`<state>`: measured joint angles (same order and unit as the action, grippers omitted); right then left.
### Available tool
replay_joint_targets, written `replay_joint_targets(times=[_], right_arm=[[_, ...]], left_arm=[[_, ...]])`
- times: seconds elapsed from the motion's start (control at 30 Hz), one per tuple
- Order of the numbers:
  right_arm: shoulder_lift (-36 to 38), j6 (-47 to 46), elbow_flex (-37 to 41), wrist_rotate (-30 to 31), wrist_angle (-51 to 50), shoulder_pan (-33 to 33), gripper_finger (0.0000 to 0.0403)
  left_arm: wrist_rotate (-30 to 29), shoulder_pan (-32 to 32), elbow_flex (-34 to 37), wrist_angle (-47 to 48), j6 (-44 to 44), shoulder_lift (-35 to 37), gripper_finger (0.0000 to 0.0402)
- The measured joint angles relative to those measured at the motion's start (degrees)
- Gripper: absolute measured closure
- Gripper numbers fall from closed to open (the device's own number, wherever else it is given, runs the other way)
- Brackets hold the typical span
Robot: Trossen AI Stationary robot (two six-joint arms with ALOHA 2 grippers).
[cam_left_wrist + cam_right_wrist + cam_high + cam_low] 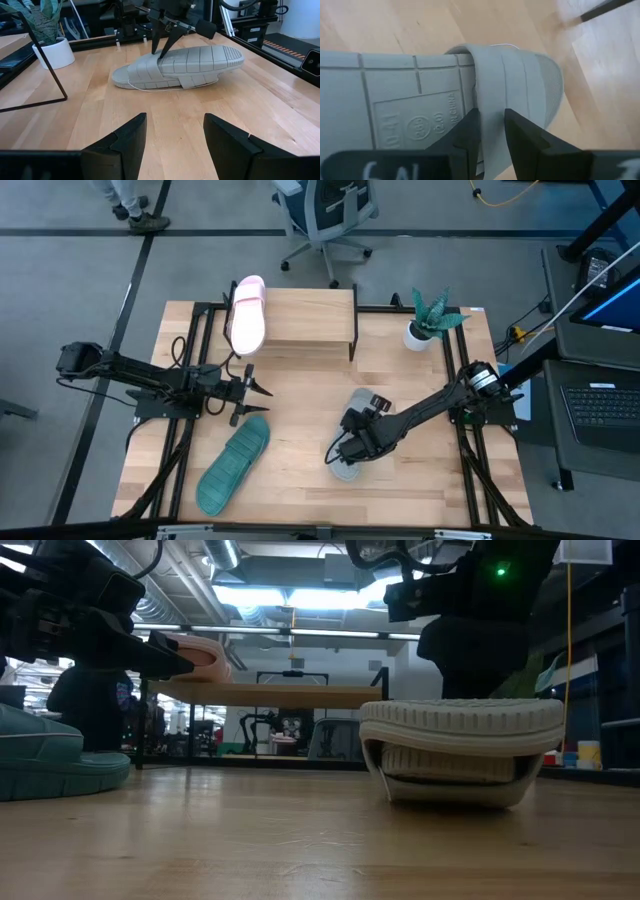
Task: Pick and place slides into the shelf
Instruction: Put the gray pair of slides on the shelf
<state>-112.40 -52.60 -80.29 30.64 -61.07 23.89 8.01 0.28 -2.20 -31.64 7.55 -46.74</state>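
The grey slide (190, 62) lies sole-up on the table right of centre, resting on its strap, and my right arm mostly hides it in the high view. My right gripper (492, 120) comes down on it (162, 47) and is closing on it. The pink slide (246, 313) lies on the left end of the shelf (305, 315). On its sole near the table's near-left lies the teal slide (235, 463). My left gripper (256, 388) is open above the table between the shelf and the teal slide, pointing right, and touches nothing. My right gripper is closing on the grey slide's strap (492, 90) with its two fingers, near where the strap meets the sole's side. The fingers (170, 42) come from above, pointing down. The slide stays on the table, sole up (460, 720), with its strap underneath.
A potted plant in a white pot (428, 322) stands on the table to the right of the shelf. The shelf's thin black legs (42, 65) stand at the far middle. Bare tabletop (300, 495) lies along the near edge between the teal and grey slides.
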Motion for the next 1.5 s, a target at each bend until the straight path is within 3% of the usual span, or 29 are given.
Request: replay_joint_targets(times=[0.2, 0.5, 1.03, 1.5], right_arm=[[-0.07, -1.18, 0.09, 0.17, -1.02, -0.18, 0.0330], [-0.07, -1.16, 0.09, -0.07, -0.47, -0.12, 0.0394], [-0.07, -1.14, -0.47, -0.22, -0.64, -0.10, 0.0401], [-0.11, -0.73, -10.61, 6.50, -7.54, 1.61, 0.0402]], left_arm=[[0.00, 0.02, 0.00, 0.23, -0.02, -0.02, 0.0211], [0.00, 0.00, 0.00, 0.37, -0.07, -0.02, 0.0211], [0.01, 0.00, 0.00, 0.39, -0.09, -0.02, 0.0211], [0.02, 0.02, 0.00, 1.46, -0.07, 0.00, 0.0211]])
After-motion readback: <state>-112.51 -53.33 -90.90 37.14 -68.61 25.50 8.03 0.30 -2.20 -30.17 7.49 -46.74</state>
